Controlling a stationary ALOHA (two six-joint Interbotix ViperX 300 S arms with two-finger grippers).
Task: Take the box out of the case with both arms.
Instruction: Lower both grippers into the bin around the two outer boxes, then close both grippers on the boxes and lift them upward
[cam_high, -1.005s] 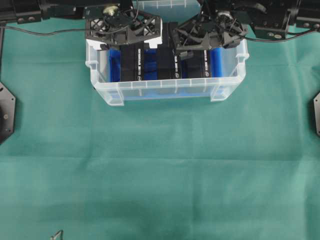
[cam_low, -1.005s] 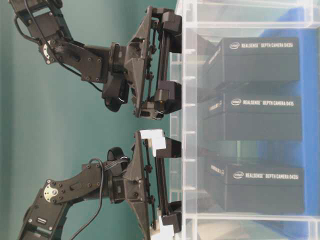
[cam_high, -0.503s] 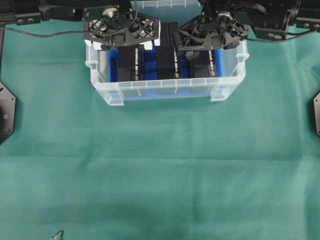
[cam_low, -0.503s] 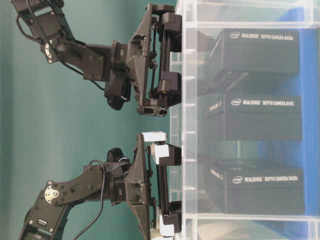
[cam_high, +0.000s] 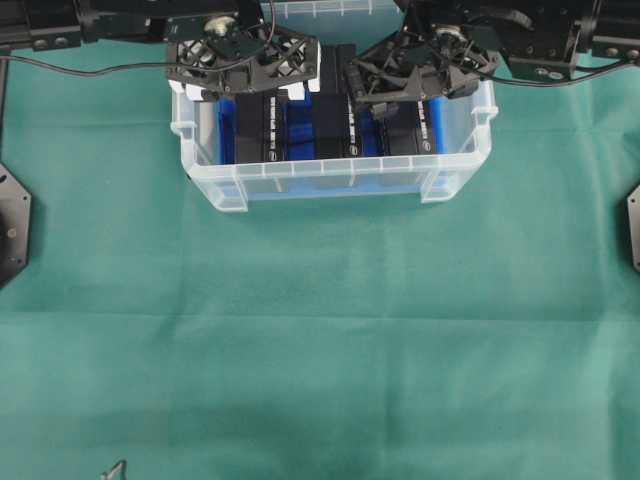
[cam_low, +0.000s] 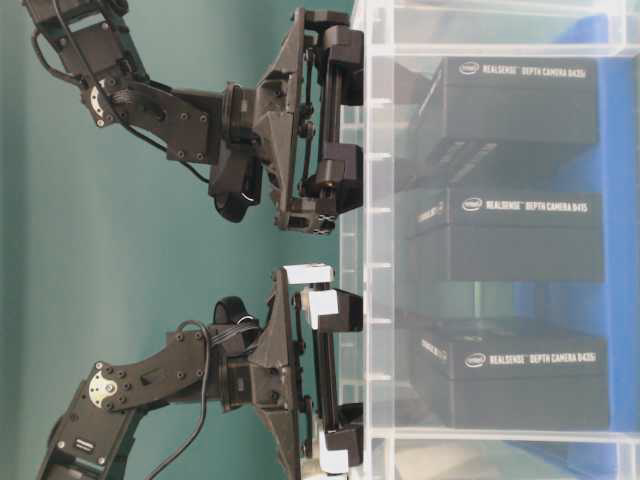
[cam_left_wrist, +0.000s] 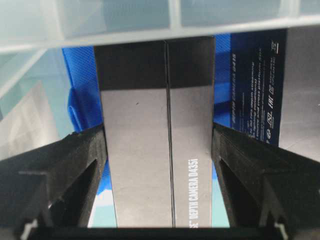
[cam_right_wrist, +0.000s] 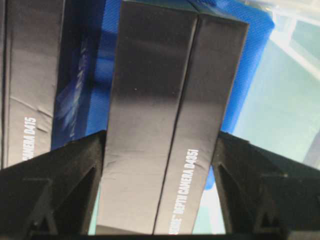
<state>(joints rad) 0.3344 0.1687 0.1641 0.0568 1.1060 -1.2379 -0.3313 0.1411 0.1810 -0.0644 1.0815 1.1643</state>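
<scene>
Black lattice frames of both arms hang over the far rim of the case (cam_high: 330, 180), which stands on the green-covered table (cam_high: 320, 340) near its far edge. The left end effector (cam_high: 244, 88), the one with white parts, points down into the left part of the case. In the left wrist view its two fingers (cam_left_wrist: 75, 165) press on both flat sides of the left box (cam_left_wrist: 157, 135), a black carton standing on edge, so it is closed on this box. The right end effector (cam_high: 412, 92) points down into the right part, and the right wrist view shows its fingers (cam_right_wrist: 75, 170) touching both sides of the right box (cam_right_wrist: 170, 115) in the same way. Each wrist is bent so that the end effector looks steeply downward.

Between these two stands a middle box (cam_high: 334, 125), held by neither arm. All three boxes are upright inside the case, on the blue sheet (cam_high: 228, 130). The far rim of the case is partly visible behind, between the arms.
</scene>
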